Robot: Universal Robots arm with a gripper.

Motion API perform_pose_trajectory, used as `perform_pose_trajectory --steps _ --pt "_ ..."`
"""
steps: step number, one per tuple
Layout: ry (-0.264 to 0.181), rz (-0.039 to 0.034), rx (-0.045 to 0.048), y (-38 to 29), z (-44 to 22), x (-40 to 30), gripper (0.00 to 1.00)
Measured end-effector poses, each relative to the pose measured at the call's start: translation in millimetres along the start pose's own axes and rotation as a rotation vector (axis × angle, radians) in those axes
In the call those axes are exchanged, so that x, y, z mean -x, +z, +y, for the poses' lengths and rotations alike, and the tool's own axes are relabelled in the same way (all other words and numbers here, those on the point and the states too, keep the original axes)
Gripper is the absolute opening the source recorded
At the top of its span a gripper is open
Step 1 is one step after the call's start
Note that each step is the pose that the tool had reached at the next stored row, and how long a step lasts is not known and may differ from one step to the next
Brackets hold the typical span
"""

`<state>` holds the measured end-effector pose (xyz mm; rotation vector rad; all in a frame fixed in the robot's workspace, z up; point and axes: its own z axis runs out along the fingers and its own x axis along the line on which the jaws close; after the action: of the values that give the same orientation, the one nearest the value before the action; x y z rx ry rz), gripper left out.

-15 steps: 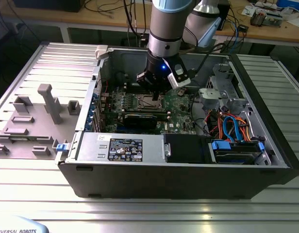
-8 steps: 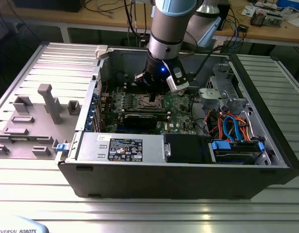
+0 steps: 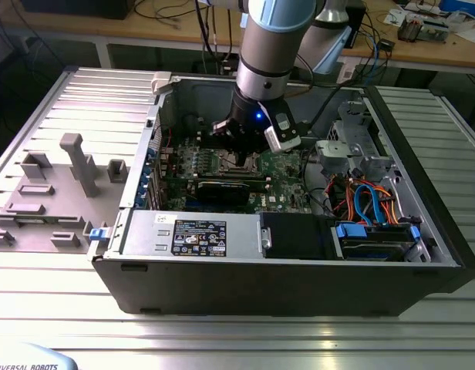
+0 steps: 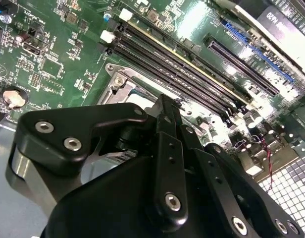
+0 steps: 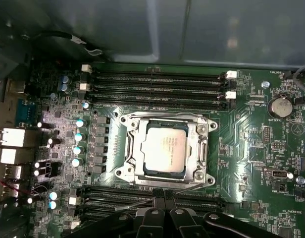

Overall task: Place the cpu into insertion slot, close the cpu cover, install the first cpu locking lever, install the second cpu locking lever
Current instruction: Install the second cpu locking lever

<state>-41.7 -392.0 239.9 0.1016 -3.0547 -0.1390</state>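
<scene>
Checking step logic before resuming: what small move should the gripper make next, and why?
Probably press the thin wire lever beside the black gripper down to latch it: the square silver-grey cpu already sits under the silver metal frame cover, which lies flat.

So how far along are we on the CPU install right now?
Done so far: the cpu sits in the insertion slot with the cpu cover down around it. Now: the gripper hangs at the socket's edge by a thin lever wire. Whether either locking lever is latched can't be told.

Grey-blue arm (image 3: 270, 46) — black gripper (image 3: 243, 154)
</scene>
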Motion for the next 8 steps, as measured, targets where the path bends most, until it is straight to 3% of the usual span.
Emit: perform_pose_trajectory --steps 5,8 --pt "0.000 0.0000 0.0005 0.0 -2.7 -2.5 0.11" --pt "0.000 -0.0002 0.0028 1.4 -3.2 -11.0 0.11"
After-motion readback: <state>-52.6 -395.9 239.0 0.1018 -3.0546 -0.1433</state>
